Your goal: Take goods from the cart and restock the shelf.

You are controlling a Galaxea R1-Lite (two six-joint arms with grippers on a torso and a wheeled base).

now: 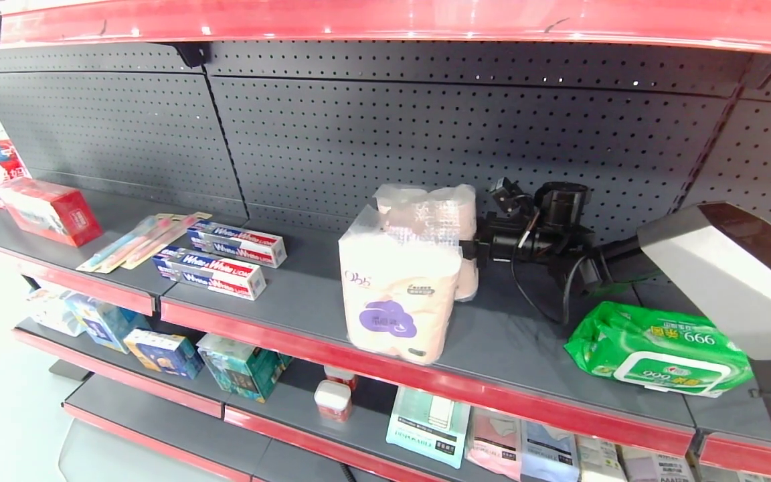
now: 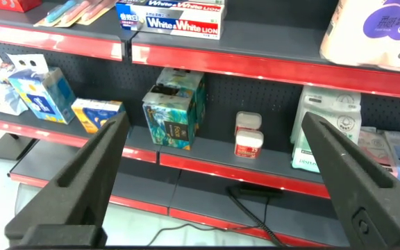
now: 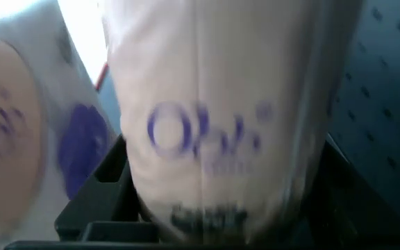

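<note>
Two packs of toilet paper rolls stand on the grey shelf [image 1: 305, 301]. The front pack [image 1: 395, 288] is near the red edge and the rear pack [image 1: 429, 214] is just behind it. My right gripper [image 1: 469, 253] comes in from the right and is shut on the rear pack [image 3: 214, 104], which sits between its dark fingers [image 3: 99, 198]. In the left wrist view, my left gripper [image 2: 215, 118] hangs lower in front of the shelves below. It is open, with nothing between its fingers.
Two toothpaste boxes [image 1: 221, 258], toothbrushes [image 1: 141, 239] and a red box [image 1: 51, 211] lie to the left on the same shelf. A green wet-wipe pack [image 1: 653, 348] lies to the right. Boxed goods [image 2: 174, 107] fill the lower shelves. Bare shelf separates the toothpaste from the rolls.
</note>
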